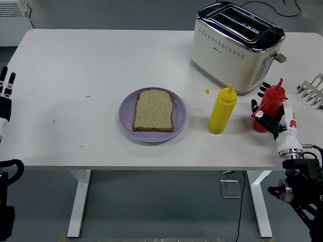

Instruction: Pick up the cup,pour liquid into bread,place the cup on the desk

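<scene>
A slice of brown bread (154, 111) lies on a purple plate (126, 117) at the table's middle. No cup shows. A red squeeze bottle (271, 99) stands near the right edge, leaning slightly. My right hand (266, 113) is open around its lower body, black fingers (255, 105) spread out straight. Its base looks to be at the table top; contact is unclear. To its left a yellow squeeze bottle (222, 112) stands upright with its cap hanging off. My left hand (6, 89) rests at the left edge, fingers straight.
A cream and chrome toaster (234, 45) stands at the back right, just behind the two bottles. A white wire rack (313, 89) pokes in at the right edge. The white table (75, 70) is bare on its left half.
</scene>
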{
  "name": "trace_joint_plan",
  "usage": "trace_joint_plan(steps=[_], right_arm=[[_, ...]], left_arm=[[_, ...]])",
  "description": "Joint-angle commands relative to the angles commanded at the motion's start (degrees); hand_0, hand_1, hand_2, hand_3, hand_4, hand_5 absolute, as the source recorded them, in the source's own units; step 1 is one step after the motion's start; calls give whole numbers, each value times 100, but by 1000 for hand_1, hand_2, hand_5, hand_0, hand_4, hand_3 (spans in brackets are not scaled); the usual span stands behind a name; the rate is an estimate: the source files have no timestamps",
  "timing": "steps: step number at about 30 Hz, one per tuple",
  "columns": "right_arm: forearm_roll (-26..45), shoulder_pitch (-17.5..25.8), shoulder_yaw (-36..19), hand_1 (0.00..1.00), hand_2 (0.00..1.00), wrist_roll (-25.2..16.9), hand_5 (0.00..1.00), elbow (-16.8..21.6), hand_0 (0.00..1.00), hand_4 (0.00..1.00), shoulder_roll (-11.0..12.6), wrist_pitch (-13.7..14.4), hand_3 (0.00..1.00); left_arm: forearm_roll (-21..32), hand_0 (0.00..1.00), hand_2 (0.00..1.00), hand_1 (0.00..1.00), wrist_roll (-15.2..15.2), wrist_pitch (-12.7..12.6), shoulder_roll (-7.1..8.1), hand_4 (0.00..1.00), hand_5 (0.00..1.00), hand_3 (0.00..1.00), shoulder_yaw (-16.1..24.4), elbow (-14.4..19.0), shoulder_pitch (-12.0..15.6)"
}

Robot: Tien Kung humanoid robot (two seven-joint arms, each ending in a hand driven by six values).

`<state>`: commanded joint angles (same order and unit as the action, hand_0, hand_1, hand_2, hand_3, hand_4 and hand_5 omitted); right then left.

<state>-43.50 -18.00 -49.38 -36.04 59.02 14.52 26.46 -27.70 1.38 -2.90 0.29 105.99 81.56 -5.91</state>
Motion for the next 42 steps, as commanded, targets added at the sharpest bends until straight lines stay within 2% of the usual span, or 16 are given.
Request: trace_joint_plan(steps=[10,20,33,42], right_arm=[[39,92,-109,841,918,35,116,29,939,725,23,35,957],[-33,298,-246,853,946,120,115,186,950,735,117,-43,991],[-447,656,-417,890,993,262,107,671,980,747,239,-98,998],[-541,1134,-619,896,998,354,114,1156,987,751,455,-175,998]], left_arm=[[1,790,748,745,3,-3,1,509,989,708,0,5,-2],[-1,792,749,748,4,-4,5,508,988,709,-18,8,-12],[-8,793,750,750,6,-6,4,508,989,710,-57,0,15],[-13,796,751,752,7,-7,15,506,991,712,-75,7,29]])
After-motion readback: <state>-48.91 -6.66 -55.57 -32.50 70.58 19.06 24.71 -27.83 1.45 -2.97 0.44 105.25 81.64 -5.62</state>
